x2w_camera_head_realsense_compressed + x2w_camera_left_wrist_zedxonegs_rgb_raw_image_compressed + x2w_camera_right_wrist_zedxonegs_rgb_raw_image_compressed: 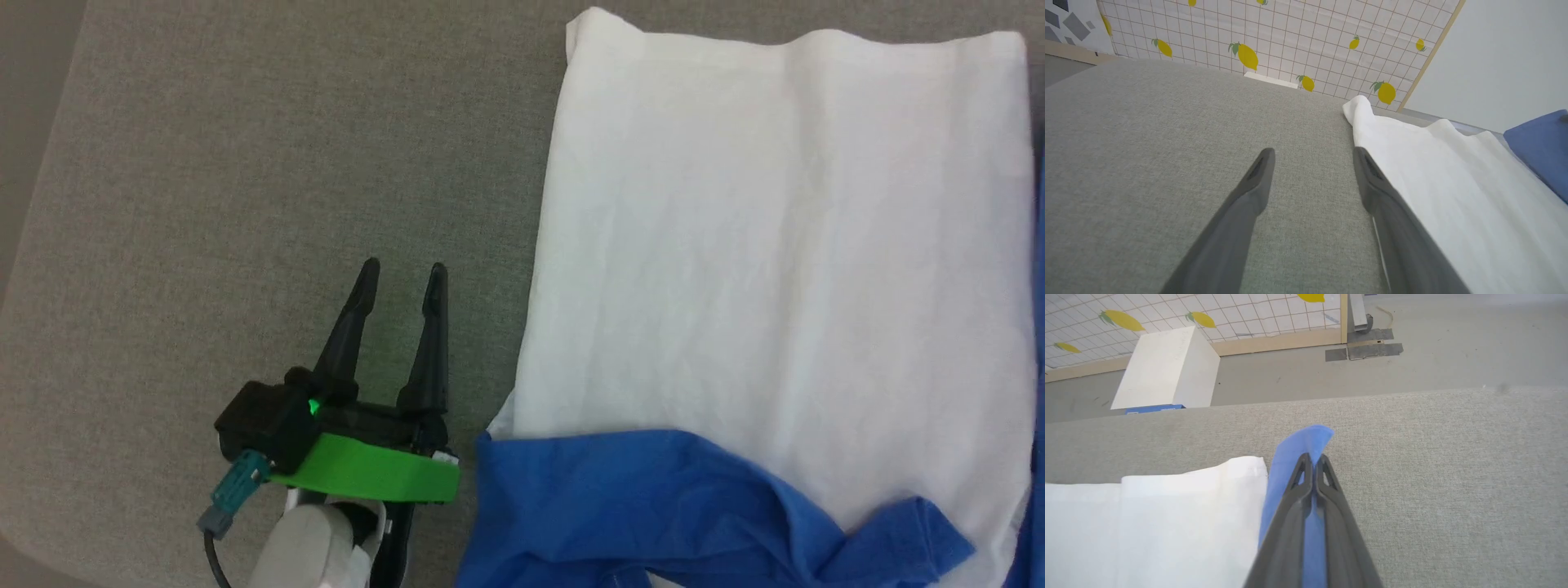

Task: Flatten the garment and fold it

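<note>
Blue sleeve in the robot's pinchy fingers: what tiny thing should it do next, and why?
Probably lift the sleeve a little and carry it over onto the white body. The right gripper is shut on the sleeve's end, which sticks out beside the body's edge over the grey surface, so folding it inward looks likely.

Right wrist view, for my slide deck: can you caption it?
Right gripper shut on the garment by its blue sleeve, on the grey surface.

The soft white T-shirt with blue sleeves (775,245) runs off the head view's right and near edges. The grey fabric surface (1453,457) hides most of a flat blue thing (1154,409) beyond it.
</note>
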`<state>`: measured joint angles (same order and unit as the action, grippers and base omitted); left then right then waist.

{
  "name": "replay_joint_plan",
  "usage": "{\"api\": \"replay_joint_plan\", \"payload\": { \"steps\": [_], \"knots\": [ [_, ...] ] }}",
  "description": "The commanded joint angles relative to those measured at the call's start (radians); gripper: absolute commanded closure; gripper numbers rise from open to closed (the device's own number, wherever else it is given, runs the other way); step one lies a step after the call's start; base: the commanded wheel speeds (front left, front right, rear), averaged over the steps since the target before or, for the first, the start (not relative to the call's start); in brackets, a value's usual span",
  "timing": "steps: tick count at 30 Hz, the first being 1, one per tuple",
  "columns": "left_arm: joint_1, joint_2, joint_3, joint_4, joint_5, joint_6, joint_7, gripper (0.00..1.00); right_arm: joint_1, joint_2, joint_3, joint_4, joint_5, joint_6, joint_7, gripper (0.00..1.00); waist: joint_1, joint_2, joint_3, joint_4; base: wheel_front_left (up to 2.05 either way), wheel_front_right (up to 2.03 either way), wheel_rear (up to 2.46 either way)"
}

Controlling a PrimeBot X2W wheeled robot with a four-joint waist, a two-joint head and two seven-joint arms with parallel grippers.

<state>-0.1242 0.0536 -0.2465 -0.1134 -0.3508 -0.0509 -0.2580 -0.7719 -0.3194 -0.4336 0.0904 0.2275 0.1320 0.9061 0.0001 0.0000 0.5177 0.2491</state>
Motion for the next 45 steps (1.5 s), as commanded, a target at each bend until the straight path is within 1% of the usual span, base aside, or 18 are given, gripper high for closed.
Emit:
{"api": "replay_joint_plan", "payload": {
  "steps": [1, 7, 13, 19, 22, 26, 30, 34, 40, 45],
  "knots": [
    [0.021, -0.003, 0.01, 0.004, 0.006, -0.002, -0.004, 0.0, 0.02, 0.006, 0.008, -0.015, 0.019, -0.001, -0.018, 1.0, -0.0001, 0.0, -0.1, -0.055, 0.0, 0.0, 0.0],
    [0.093, 0.003, 0.051, 0.01, 0.013, -0.001, -0.004, 0.0, 0.089, 0.006, 0.044, -0.13, 0.122, -0.001, -0.057, 1.0, -0.0001, 0.0, -0.226, -0.101, 0.0, 0.0, 0.0],
    [0.164, 0.015, 0.071, 0.004, 0.008, 0.01, -0.003, 0.0, 0.159, 0.028, 0.1, -0.277, 0.218, -0.001, -0.047, 1.0, -0.0001, 0.0, -0.319, -0.14, 0.0, 0.0, 0.0],
    [0.212, 0.024, 0.078, -0.007, -0.004, 0.019, 0.005, 0.0, 0.246, 0.075, 0.2, -0.427, 0.284, -0.001, 0.003, 1.0, -0.0001, 0.0, -0.388, -0.159, 0.0, 0.0, 0.0],
    [0.232, 0.025, 0.078, -0.012, -0.01, 0.023, 0.01, 0.0, 0.295, 0.113, 0.267, -0.502, 0.303, -0.001, 0.033, 1.0, -0.0001, 0.0, -0.414, -0.159, 0.0, 0.0, 0.0],
    [0.25, 0.027, 0.078, -0.016, -0.018, 0.027, 0.015, 0.0, 0.35, 0.151, 0.372, -0.555, 0.317, -0.001, 0.058, 1.0, -0.0001, 0.0, -0.439, -0.151, 0.0, 0.0, 0.0],
    [0.264, 0.032, 0.083, -0.022, -0.023, 0.032, 0.018, 0.0, 0.396, 0.173, 0.491, -0.553, 0.329, -0.001, 0.056, 1.0, -0.0001, 0.0, -0.452, -0.137, 0.0, 0.0, 0.0],
    [0.276, 0.039, 0.086, -0.027, -0.028, 0.035, 0.023, 0.0, 0.441, 0.196, 0.614, -0.511, 0.348, -0.001, 0.032, 1.0, -0.0001, 0.0, -0.457, -0.115, 0.0, 0.0, 0.0],
    [0.281, 0.043, 0.081, -0.027, -0.033, 0.036, 0.029, 0.0, 0.485, 0.215, 0.787, -0.408, 0.366, -0.001, -0.039, 1.0, -0.0001, 0.0, -0.454, -0.077, 0.0, 0.0, 0.0],
    [0.275, 0.04, 0.07, -0.021, -0.037, 0.035, 0.029, 0.0, 0.504, 0.225, 0.924, -0.289, 0.352, -0.001, -0.134, 1.0, -0.0001, 0.0, -0.442, -0.05, 0.0, 0.0, 0.0]
  ]
}}
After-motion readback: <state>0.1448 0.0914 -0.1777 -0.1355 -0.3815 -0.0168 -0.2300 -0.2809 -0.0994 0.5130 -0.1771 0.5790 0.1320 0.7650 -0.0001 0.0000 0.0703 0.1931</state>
